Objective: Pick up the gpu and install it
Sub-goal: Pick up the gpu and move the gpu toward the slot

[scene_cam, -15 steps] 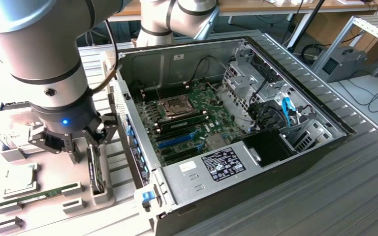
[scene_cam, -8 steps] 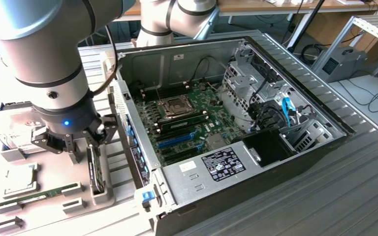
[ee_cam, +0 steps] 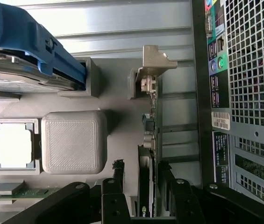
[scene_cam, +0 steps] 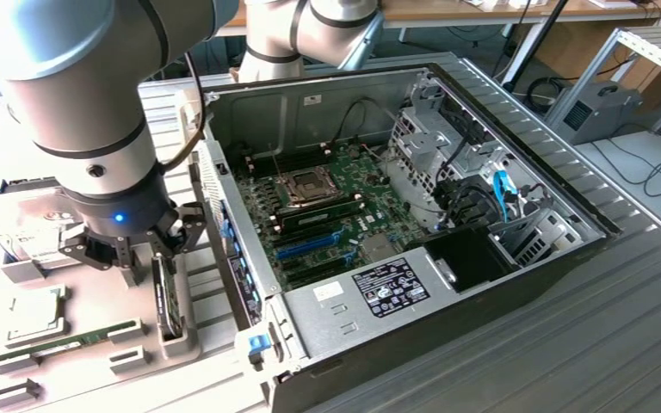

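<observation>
The gpu [ee_cam: 148, 140] stands on its edge in a slot of the grey parts tray [ee_cam: 117, 100], its silver end bracket toward the tray's far end. It appears as a thin dark card [scene_cam: 168, 301] beside the computer case. My gripper [ee_cam: 141, 184] hangs just above it, open. One black finger [ee_cam: 117, 175] is on one side of the card and the other finger [ee_cam: 165, 175] is on the opposite side, with a gap to each. From outside, my gripper [scene_cam: 145, 262] is low over the tray.
The open computer case [scene_cam: 537, 249] lies to the exterior view's right of the tray, motherboard [scene_cam: 319, 206] exposed. The tray also holds a hard drive [scene_cam: 21, 224] with a blue rail [ee_cam: 33, 42], a processor [ee_cam: 11, 144], a memory stick [scene_cam: 66, 344] and a grey block [ee_cam: 73, 142].
</observation>
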You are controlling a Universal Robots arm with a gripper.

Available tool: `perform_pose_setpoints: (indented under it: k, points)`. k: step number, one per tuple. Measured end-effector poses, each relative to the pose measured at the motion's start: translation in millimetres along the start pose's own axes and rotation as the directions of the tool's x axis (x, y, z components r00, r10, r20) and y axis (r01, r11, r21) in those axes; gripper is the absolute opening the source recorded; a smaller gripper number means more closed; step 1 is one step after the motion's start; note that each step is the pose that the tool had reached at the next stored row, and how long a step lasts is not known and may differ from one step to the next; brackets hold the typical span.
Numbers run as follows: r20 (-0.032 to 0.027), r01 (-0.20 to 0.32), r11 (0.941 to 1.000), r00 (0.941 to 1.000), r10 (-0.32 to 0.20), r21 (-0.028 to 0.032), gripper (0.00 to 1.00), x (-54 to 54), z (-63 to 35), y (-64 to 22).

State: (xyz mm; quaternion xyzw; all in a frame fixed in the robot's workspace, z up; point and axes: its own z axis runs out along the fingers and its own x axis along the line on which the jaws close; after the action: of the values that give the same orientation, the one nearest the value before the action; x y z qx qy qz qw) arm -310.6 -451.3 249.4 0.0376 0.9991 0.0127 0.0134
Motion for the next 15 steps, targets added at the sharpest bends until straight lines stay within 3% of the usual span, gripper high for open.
perform_pose_setpoints:
  k: [7, 15]
  points:
    - [0.0, 0.0, 1.0, 1.0, 0.0, 0.0011, 0.42, -0.7, 6.2, 1.1]
    - [0.0, 0.0, 1.0, 1.0, 0.0, 0.001, 0.42, -1.5, 6.8, 1.1]
